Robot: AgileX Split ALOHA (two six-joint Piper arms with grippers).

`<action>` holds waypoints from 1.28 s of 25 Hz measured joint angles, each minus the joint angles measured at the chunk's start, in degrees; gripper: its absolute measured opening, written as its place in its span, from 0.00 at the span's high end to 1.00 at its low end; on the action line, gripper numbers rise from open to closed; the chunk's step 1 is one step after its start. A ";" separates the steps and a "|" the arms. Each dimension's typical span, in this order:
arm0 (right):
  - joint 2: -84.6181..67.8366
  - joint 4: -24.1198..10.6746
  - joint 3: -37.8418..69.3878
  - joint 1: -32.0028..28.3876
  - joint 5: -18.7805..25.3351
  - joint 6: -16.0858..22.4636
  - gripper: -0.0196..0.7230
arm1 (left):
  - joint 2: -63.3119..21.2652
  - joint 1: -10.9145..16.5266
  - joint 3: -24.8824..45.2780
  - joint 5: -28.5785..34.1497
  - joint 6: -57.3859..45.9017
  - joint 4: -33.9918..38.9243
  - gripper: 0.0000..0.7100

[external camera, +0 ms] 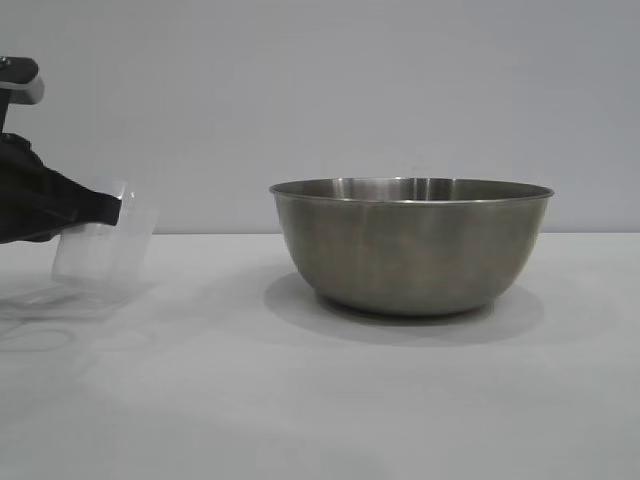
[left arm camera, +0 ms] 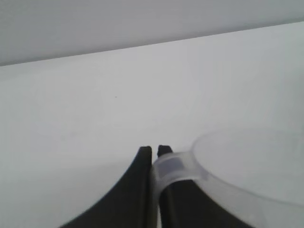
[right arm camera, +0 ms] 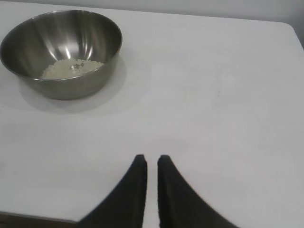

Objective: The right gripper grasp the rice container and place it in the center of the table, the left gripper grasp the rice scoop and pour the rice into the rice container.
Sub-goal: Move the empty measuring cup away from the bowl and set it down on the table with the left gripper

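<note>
Exterior view: the rice container (external camera: 412, 245), a wide steel bowl, stands upright on the white tabletop (external camera: 320, 400), right of centre. At the left edge, the left hand (external camera: 112, 208) grips the rice scoop (external camera: 102, 250) by its handle; the translucent cup hangs tilted just above the tabletop, well apart from the bowl. The right hand is outside this view.

Left wrist view: the left hand (left arm camera: 154, 151) has its two black fingers (left arm camera: 142, 175) pressed together on the scoop's handle tab, with the rice scoop (left arm camera: 247, 185) rim just beside them over bare tabletop (left arm camera: 95, 118).

Right wrist view: the right hand (right arm camera: 152, 159) hovers over the tabletop (right arm camera: 213, 95), its fingers (right arm camera: 135, 190) parted by only a narrow slit and holding nothing. The rice container (right arm camera: 61, 52) sits well apart from it, with the rice (right arm camera: 71, 69) lying as a pale patch on its floor.
</note>
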 joint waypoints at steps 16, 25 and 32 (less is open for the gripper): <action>0.00 0.00 0.00 0.00 0.00 0.00 0.90 | 0.00 0.00 5.16 -0.03 -0.34 2.71 0.61; 0.00 0.00 0.00 0.00 0.00 0.00 0.90 | -7.62 0.00 13.36 -0.03 -4.17 5.82 0.61; 0.00 0.00 0.00 0.00 0.00 0.00 0.90 | -22.01 0.00 14.35 -0.03 -4.17 5.85 0.61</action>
